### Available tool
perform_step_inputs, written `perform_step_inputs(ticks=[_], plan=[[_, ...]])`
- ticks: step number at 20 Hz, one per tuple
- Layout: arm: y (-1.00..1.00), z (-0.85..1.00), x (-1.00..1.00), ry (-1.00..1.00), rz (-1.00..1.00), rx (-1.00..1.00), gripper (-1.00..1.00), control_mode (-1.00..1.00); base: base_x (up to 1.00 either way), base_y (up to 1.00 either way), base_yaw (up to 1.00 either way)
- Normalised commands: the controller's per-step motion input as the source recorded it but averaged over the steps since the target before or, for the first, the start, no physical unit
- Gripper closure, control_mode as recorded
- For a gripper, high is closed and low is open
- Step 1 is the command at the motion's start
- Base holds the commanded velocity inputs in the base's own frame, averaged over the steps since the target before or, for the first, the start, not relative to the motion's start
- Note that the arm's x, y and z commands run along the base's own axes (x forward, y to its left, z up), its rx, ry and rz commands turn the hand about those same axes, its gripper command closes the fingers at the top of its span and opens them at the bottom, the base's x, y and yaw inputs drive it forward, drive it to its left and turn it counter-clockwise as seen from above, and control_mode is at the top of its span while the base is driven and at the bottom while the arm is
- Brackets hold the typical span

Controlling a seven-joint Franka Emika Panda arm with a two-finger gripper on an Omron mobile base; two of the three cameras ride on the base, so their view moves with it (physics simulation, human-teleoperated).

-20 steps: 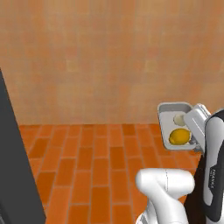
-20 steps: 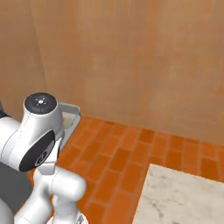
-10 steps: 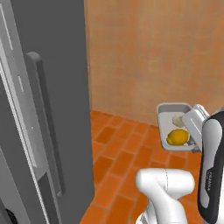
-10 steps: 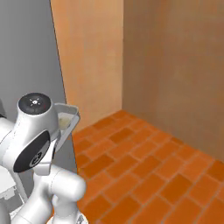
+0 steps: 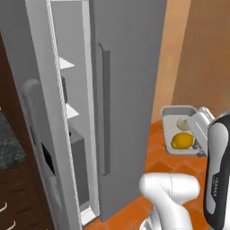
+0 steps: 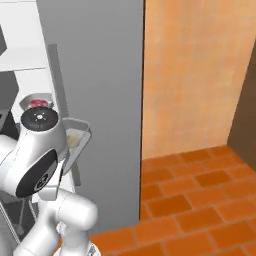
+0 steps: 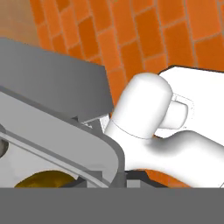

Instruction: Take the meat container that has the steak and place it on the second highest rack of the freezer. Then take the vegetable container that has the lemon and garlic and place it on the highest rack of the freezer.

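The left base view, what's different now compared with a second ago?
The base has turned, so the whole picture swung: a second ago it faced a plain tan wall and brick floor, now the freezer with its door open and white shelves fills the left. The things themselves did not move. The gripper stays shut on the grey container, raised beside the arm, with the lemon and garlic in it as before.

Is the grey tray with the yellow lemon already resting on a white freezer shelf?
No: the grey tray with the yellow lemon hangs above the orange floor, right of the freezer's grey door.
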Motion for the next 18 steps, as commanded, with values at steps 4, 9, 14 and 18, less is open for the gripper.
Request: perform_step_inputs(ticks=[4, 9, 14, 18], plan=[[0.00, 0.00, 0.00, 0.00, 0.00, 0.00, 1.00, 1.00, 0.35, -0.18, 0.78], [0.00, 0.00, 0.00, 0.00, 0.00, 0.00, 1.00, 1.00, 0.42, -0.37, 0.74], [0.00, 0.00, 0.00, 0.00, 0.00, 0.00, 1.00, 1.00, 0.46, -0.46, 0.62], [0.00, 0.00, 0.00, 0.00, 0.00, 0.00, 1.00, 1.00, 0.13, 0.06, 0.23]])
